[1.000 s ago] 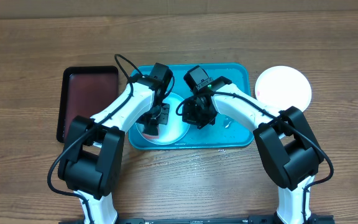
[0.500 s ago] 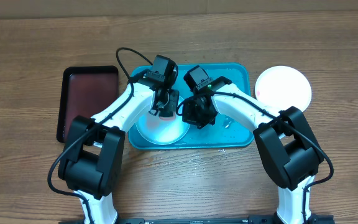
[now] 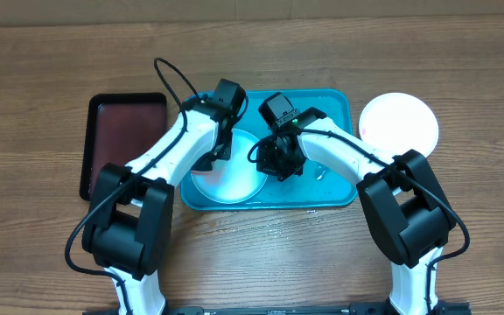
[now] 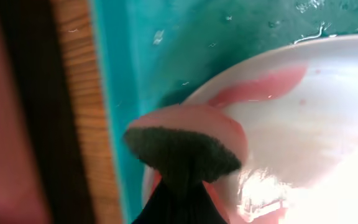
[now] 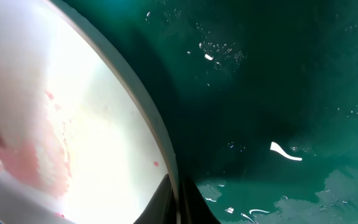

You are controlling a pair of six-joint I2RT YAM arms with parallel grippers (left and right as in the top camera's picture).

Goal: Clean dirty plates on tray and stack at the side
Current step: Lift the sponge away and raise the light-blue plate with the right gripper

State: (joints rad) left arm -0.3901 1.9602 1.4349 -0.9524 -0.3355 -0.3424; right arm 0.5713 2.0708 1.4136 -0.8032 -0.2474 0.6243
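A pale cyan-white plate (image 3: 233,181) with red smears lies tilted in the bright cyan tray (image 3: 326,103). My left gripper (image 3: 216,147) is over the plate's far left rim, shut on a pink sponge (image 4: 185,140) with a dark scrub face that presses on the plate (image 4: 303,106) at a red smear. My right gripper (image 3: 278,163) is shut on the plate's right rim; in the right wrist view the fingers (image 5: 178,196) pinch the rim of the plate (image 5: 73,112). A white plate (image 3: 398,122) lies on the table right of the tray. The yellow-green plate is out of view.
A black tray with a dark red inside (image 3: 122,140) lies left of the cyan tray, a strip of wooden table (image 4: 79,93) between them. Water drops and streaks lie on the tray floor (image 5: 278,81).
My left gripper has carried the sponge from the plate's near left part to its middle, then back to its left rim. The plate lies as it did before. The right gripper has kept its hold.
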